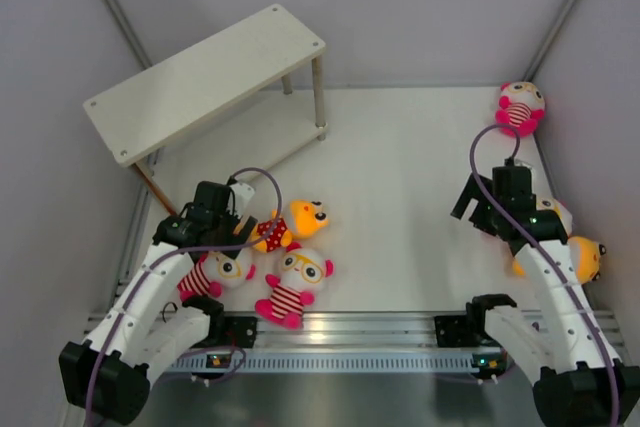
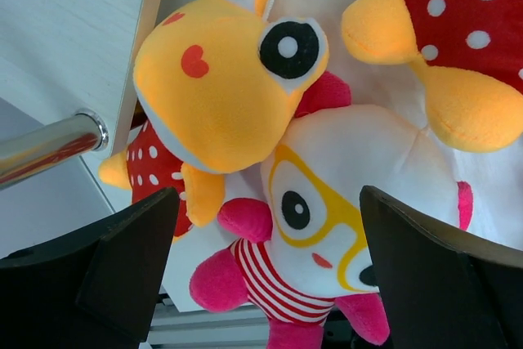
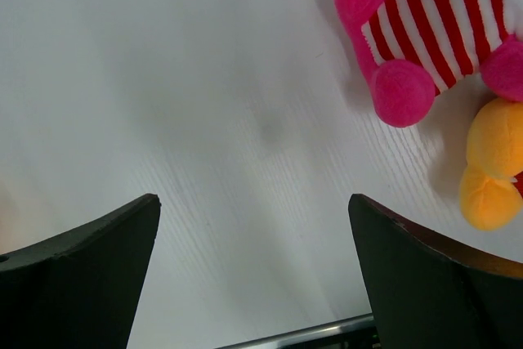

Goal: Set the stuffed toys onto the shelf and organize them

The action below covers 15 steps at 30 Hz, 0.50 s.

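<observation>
Four white-faced stuffed toys, three orange toys, one two-tier shelf

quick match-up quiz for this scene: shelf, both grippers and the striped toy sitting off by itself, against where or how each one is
Things:
1 shelf
2 left gripper
3 right gripper
4 lone striped-shirt toy

Place or state:
a far right corner of the table
b open, only bare table between its fingers
c far left, top board bare
d open over an orange toy and a glasses toy

Pairs: 1-c, 2-d, 3-b, 4-a
</observation>
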### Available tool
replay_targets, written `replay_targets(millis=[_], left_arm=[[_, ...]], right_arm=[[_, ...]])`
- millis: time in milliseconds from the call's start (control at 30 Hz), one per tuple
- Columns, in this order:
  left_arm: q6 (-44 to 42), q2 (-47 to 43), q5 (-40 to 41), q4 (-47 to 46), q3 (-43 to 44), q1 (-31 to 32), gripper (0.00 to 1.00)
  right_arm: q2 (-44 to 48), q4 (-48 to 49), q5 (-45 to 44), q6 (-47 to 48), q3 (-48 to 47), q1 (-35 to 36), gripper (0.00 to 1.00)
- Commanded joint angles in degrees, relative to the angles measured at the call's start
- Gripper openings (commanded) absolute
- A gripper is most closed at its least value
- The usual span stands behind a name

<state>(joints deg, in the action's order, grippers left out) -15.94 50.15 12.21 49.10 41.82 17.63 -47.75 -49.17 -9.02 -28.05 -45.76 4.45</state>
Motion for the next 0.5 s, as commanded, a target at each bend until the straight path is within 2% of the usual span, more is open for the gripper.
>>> replay_targets(millis=[0,100,133,200,233,267,333,400,467], left_arm=[[1.9,0.1,2.7,-2.4,0.5,0.0,0.98],[-2.6,0.8,3.6,-1.1,2.4,0.0,0.98],[-6.3,2.3,5.3,1.5,3.4,0.0,0.98],[-8.7,5.0,12.8,5.0,7.8,0.0,0.98],[-9.4,7.9,14.1,7.8,9.3,-0.1,0.98],[-9.9,9.3,14.0,13.4,10.8,-0.1,0.98],[-10.0,12.8,11.6,18.4,15.4,-1.1,0.98],[-11.1,14.5,11.0,20.8,17.9,-2.7,0.96],[-12.9,15.5,7.1,20.7,17.7,-3.6,0.95]], right_arm=[[2.7,-0.2,-3.1,-1.0,-5.2,-0.5,0.99],[4.5,0.9,-1.5,-1.1,-5.8,-0.5,0.99],[4.9,1.0,-1.2,-1.0,-6.0,-0.5,0.99],[5.2,0.8,-0.6,-1.0,-6.3,-0.5,0.99],[5.4,0.2,-0.6,-0.6,-6.4,-0.5,0.99],[5.6,0.0,-0.6,-0.3,-6.4,-0.5,1.00],[6.3,-0.1,-0.7,0.3,-5.7,-0.5,0.99],[7.3,-0.1,-0.7,0.7,-4.9,-0.5,0.99],[7.8,0.6,-0.2,0.8,-4.4,-0.5,0.99]])
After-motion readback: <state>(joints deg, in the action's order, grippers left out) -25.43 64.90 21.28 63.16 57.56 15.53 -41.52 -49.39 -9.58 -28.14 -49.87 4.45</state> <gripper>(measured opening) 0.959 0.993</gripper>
